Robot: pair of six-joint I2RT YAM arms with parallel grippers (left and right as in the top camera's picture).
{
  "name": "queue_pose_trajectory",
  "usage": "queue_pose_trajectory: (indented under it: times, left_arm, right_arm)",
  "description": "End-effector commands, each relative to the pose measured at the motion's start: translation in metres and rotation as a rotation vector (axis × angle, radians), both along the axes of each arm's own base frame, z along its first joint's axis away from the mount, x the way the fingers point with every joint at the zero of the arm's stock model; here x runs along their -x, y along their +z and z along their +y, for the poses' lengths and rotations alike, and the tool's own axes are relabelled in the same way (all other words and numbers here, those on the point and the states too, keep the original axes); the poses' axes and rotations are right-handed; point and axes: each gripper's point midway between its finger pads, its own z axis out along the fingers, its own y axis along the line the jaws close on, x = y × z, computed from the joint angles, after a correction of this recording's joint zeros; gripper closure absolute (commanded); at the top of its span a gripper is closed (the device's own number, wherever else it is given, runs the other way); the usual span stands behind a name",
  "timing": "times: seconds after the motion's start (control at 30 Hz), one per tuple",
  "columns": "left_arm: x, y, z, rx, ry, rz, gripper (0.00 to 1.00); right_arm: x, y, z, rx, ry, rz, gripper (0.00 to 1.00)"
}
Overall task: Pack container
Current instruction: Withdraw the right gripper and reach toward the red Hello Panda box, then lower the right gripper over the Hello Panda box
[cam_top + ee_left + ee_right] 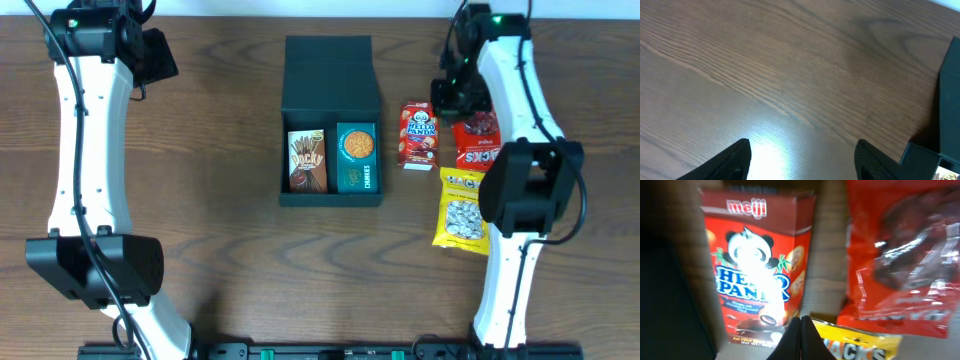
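Observation:
The dark teal container (330,90) lies open at the table's middle, lid flap toward the back. Inside it are a brown Pocky box (307,161) on the left and a teal cookies box (356,158) on the right. The container's edge shows in the left wrist view (949,100). A red Hello Panda box (419,134) (757,265) lies right of the container. My right gripper (801,322) is shut and empty, above the gap between the panda box and a red bag (905,255). My left gripper (802,150) is open and empty over bare wood at the far left.
A red snack bag (477,140) and a yellow snack bag (462,208) (860,347) lie right of the panda box, partly under my right arm. The arm bases stand along the front edge.

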Motion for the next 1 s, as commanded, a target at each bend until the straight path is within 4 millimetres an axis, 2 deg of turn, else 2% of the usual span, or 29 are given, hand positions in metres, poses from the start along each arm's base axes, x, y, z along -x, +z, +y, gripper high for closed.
queue_pose_trajectory:
  times: [0.0, 0.03, 0.07, 0.13, 0.17, 0.2, 0.23, 0.4, 0.63, 0.83, 0.97]
  left_arm:
    - [-0.001, -0.001, 0.004, -0.011, 0.002, 0.004, 0.32]
    - [-0.001, -0.001, 0.004, -0.011, 0.002, 0.003, 0.32]
    - [-0.001, -0.001, 0.004, -0.011, 0.002, 0.004, 0.32]
    - [-0.001, -0.001, 0.004, -0.01, 0.002, 0.002, 0.32]
    - [-0.002, -0.001, 0.004, -0.01, 0.002, 0.001, 0.32]
    - [-0.002, -0.001, 0.004, -0.01, 0.002, 0.001, 0.32]
    - [-0.002, -0.001, 0.004, -0.01, 0.002, 0.001, 0.32]
    - [-0.002, -0.001, 0.004, -0.01, 0.002, 0.002, 0.32]
    - [-0.002, -0.001, 0.004, -0.01, 0.001, 0.002, 0.32]
    - [-0.002, -0.002, 0.004, -0.01, 0.001, 0.004, 0.32]
    - [-0.002, -0.002, 0.004, -0.01, 0.002, 0.004, 0.32]
  right_arm:
    - [0.004, -0.005, 0.011, -0.01, 0.032, 0.004, 0.99]
    - [0.003, -0.007, 0.013, -0.02, 0.027, 0.002, 0.96]
    - [0.003, -0.007, 0.016, -0.033, 0.024, 0.002, 0.83]
    - [0.004, -0.007, 0.023, -0.076, 0.024, 0.005, 0.4]
    - [0.004, -0.006, 0.026, -0.086, 0.025, 0.006, 0.23]
    - [0.004, -0.006, 0.027, -0.089, 0.027, 0.006, 0.1]
    - [0.004, -0.006, 0.028, -0.089, 0.037, 0.005, 0.01]
    - [0.0, -0.007, 0.04, -0.09, 0.073, -0.019, 0.01]
    - [-0.007, -0.017, 0.063, -0.074, 0.13, -0.063, 0.01]
    - [-0.003, -0.031, 0.044, 0.122, 0.118, -0.056, 0.01]
    - [0.0, -0.035, 0.04, 0.147, 0.07, -0.046, 0.01]
